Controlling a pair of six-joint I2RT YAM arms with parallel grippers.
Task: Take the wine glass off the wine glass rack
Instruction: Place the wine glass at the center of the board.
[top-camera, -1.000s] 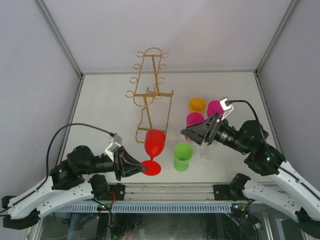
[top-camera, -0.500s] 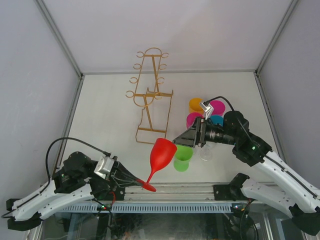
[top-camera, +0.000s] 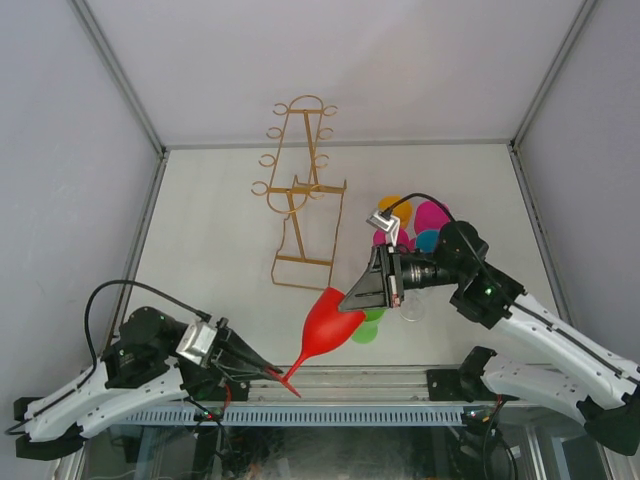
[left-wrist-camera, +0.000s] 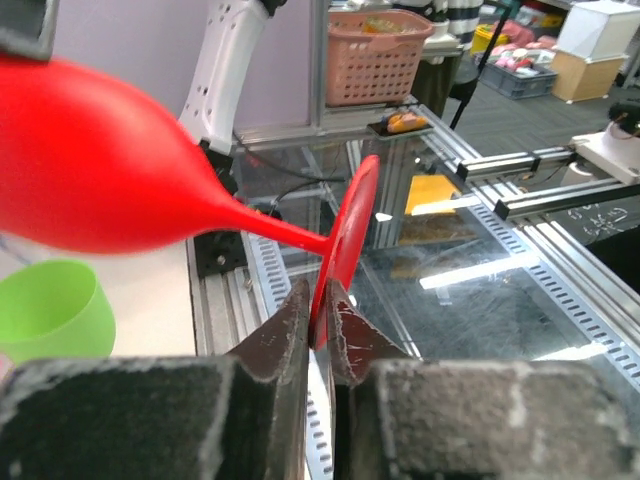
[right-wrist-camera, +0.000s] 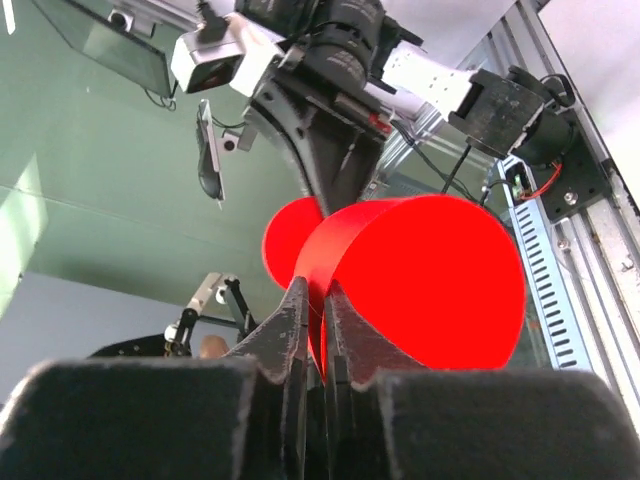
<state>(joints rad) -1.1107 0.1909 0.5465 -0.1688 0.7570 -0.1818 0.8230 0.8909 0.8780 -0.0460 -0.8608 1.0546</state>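
Red wine glass (top-camera: 325, 322) is off the wine glass rack (top-camera: 300, 190) and in the air. It sits on the near side of the rack's base loop, slightly right of it, above the near edge of the table (top-camera: 220, 230).

Glass is tilted hard: bowl up and toward the rack, stem running down and away from it to the foot.

Left gripper (top-camera: 274, 372) is on the foot. In the left wrist view the left gripper (left-wrist-camera: 320, 312) has its jaws nearly together, pinching the edge of the red foot disc, with the bowl (left-wrist-camera: 90, 170) off to the left.

Right gripper (top-camera: 352, 298) is on the bowl end. In the right wrist view the right gripper (right-wrist-camera: 312, 300) has its jaws nearly together too, clamped across the thin rim of the bowl (right-wrist-camera: 420, 280). So both ends are gripped, and the glass touches nothing else.

Rack stands on the table, well apart from both grippers.

Cluster of cups to the right of the rack base:
- green cup (top-camera: 366, 326), closest to the glass and partly hidden behind the bowl
- clear glass (top-camera: 412, 312), just beside the green cup
- magenta cup (top-camera: 432, 215), orange cup (top-camera: 393, 203) and teal cup (top-camera: 428, 240), partly hidden by the right arm
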